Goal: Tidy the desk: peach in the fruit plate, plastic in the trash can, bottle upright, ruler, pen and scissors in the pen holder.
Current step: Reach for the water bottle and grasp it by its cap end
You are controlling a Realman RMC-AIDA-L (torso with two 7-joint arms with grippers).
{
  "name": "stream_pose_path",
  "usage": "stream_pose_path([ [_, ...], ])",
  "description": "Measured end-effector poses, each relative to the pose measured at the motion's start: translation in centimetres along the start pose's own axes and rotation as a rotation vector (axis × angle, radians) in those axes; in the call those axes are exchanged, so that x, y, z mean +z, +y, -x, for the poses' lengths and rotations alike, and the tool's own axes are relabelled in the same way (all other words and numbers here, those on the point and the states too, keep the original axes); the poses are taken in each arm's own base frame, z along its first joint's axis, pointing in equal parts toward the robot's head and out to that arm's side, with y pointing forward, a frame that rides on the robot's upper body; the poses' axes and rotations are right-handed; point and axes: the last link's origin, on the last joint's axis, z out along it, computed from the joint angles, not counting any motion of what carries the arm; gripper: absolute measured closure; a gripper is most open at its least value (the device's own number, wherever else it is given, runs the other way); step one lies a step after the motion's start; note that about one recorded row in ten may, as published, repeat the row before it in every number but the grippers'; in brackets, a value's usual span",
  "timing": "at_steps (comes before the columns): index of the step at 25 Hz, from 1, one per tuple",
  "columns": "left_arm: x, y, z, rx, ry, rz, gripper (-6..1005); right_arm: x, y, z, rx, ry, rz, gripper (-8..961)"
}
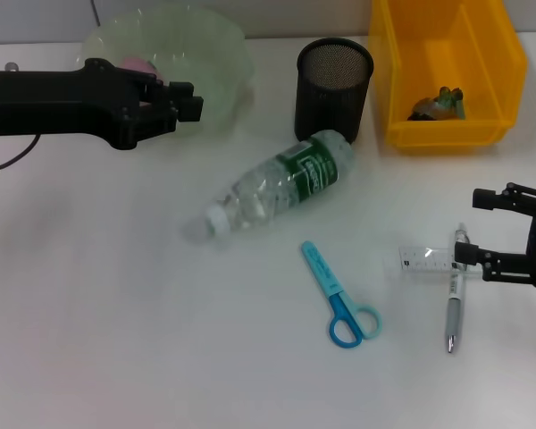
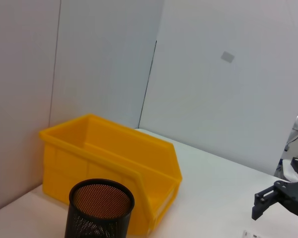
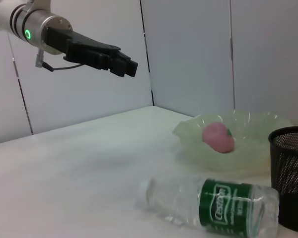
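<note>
The pink peach lies in the pale green fruit plate. My left gripper hovers shut and empty at the plate's near rim. The clear bottle lies on its side mid-table. Blue scissors, a clear ruler and a pen lie flat on the table. My right gripper stands open just right of the ruler and pen. The black mesh pen holder is upright. Plastic lies in the yellow trash can.
The pen holder stands between the plate and the yellow can, with the bottle's base almost touching it. The pen lies across the ruler's right end. A grey wall closes the table's far side.
</note>
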Motion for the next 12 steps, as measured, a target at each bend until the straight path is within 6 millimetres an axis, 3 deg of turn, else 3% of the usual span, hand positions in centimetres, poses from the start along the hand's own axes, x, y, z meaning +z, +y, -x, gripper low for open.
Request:
stream_pose_path([
  [12,0.07,0.16,0.49,-0.007,0.003,0.008,751,-0.17,-0.05,0.22,0.000,0.000,0.001,124],
])
